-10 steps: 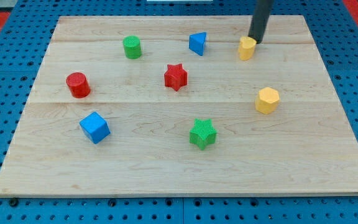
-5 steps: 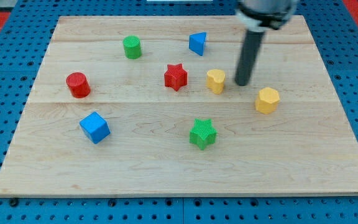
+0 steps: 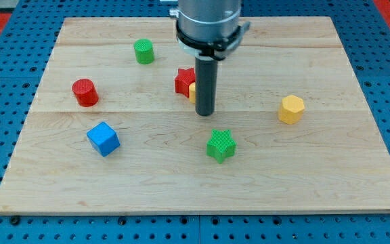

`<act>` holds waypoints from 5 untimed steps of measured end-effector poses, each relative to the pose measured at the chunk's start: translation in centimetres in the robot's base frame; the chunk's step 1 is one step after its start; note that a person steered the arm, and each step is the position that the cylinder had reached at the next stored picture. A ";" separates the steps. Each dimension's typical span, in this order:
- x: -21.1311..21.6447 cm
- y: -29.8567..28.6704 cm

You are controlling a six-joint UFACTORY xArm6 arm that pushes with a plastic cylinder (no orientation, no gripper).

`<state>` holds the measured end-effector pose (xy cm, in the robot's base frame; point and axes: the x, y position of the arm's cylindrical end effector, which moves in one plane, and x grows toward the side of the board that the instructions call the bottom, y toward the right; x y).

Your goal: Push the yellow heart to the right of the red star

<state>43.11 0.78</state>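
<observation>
The red star [image 3: 183, 80] lies near the board's middle, partly hidden by my rod. The yellow heart [image 3: 192, 91] shows only as a sliver at the star's right side, touching it, behind the rod. My tip [image 3: 205, 113] rests on the board just below and right of the heart, close against it. The rod and arm cover most of the heart and the star's right edge.
A green cylinder [image 3: 143, 51] is at the view's top left, a red cylinder [image 3: 84, 92] at left, a blue cube [image 3: 103, 138] at lower left, a green star [image 3: 221, 145] below my tip, a yellow hexagon block [image 3: 291, 109] at right. The wooden board [image 3: 357, 169] sits on blue pegboard.
The yellow heart was pushed from the top right down and left until it touches the red star. My tip swept left after it. The arm now hides the blue block.
</observation>
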 end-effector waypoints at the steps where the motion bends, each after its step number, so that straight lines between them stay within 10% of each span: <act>1: -3.3 0.1; 5: 2.4 27.1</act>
